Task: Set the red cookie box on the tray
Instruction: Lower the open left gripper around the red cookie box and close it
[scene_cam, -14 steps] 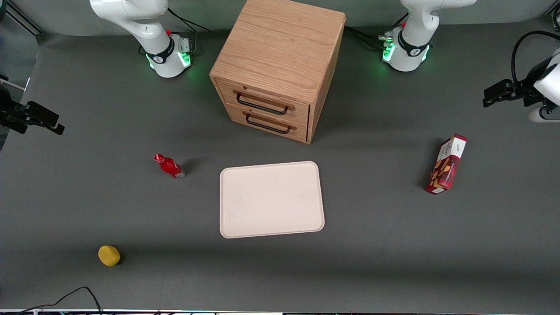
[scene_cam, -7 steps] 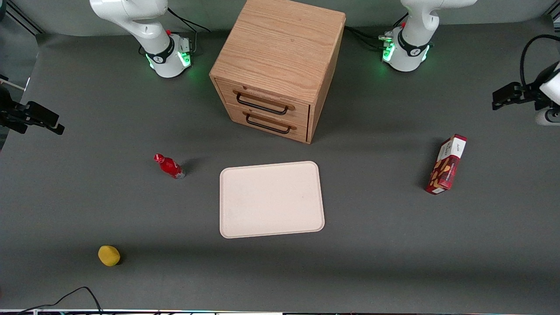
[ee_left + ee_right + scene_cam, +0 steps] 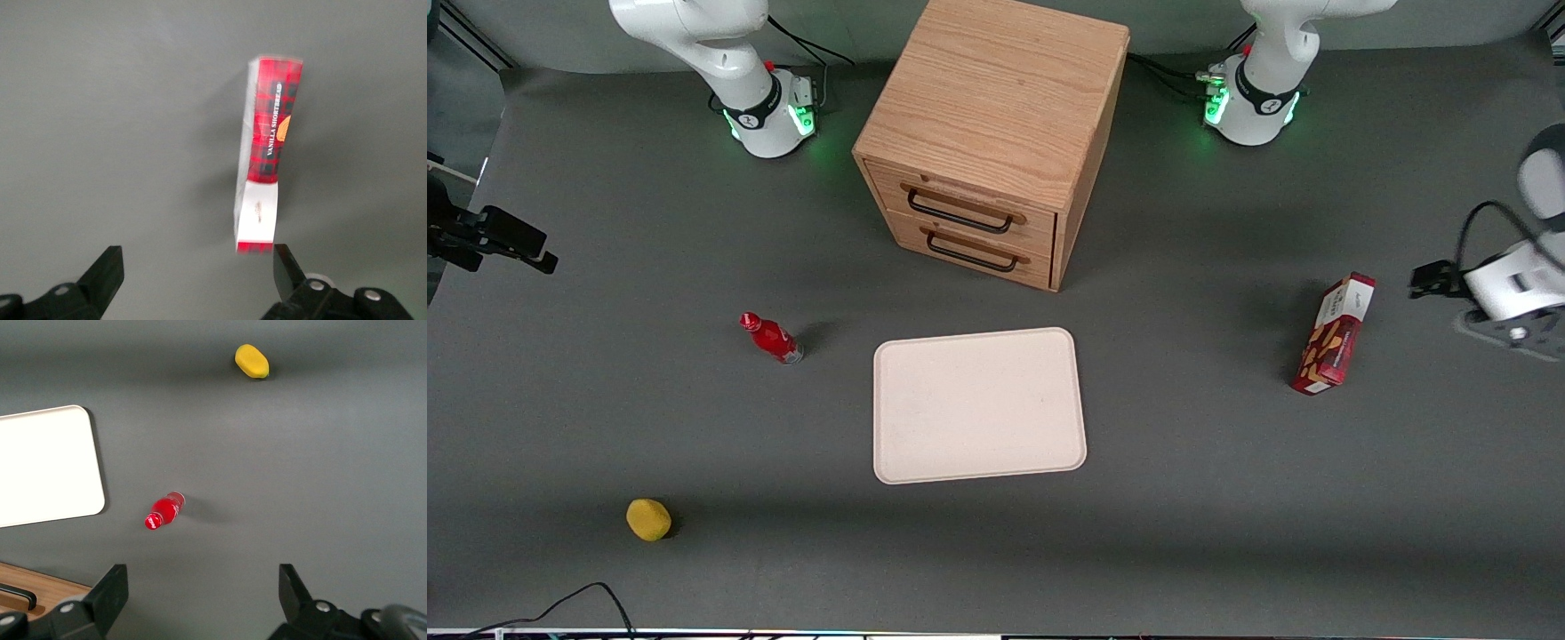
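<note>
The red cookie box stands on its long narrow side on the grey table, toward the working arm's end. Its red tartan face and white end panel show in the left wrist view. The pale cream-pink tray lies flat in front of the drawer cabinet, with nothing on it. My left gripper hovers beside the box, farther out toward the table's end and apart from it. In the wrist view the gripper is open with nothing between its fingers; the box's end lies just past one fingertip.
A wooden two-drawer cabinet stands farther from the front camera than the tray. A small red bottle stands beside the tray toward the parked arm's end. A yellow rounded object sits near the table's front edge.
My left gripper has swung down and nearer the front camera, coming level with the cookie box. The box, tray and other objects have not moved.
</note>
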Tool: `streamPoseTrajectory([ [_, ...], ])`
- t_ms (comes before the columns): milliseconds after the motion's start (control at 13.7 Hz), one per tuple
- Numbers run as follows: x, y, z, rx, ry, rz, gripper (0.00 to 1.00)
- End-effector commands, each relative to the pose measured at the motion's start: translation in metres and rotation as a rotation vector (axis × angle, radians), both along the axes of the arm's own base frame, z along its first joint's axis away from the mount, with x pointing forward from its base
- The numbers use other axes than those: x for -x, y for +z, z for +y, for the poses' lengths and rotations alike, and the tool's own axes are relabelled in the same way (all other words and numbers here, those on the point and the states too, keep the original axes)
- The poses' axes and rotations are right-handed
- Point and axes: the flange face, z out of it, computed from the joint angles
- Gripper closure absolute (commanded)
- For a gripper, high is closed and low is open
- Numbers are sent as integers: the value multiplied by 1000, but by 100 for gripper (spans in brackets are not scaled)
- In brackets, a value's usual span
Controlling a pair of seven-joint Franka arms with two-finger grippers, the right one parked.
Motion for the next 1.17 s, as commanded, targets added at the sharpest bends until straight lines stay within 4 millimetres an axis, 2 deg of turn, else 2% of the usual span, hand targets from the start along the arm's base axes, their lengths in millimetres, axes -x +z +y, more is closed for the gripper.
streamPoseTrajectory([
  [0, 17, -34, -22, 23, -49, 10, 0],
  [292, 18, -83, -48, 16, -99, -25, 0],
  [510, 19, -116, -51, 4, -112, -58, 0],
  [583, 18, -120, -52, 5, -109, -60, 24],
  [656, 18, -121, -51, 19, -85, -56, 88],
  [729, 19, -121, -51, 39, -54, -54, 100],
  [948, 16, -118, -50, 55, -25, -58, 100],
  [1094, 6, -102, -50, 61, -12, -47, 100],
])
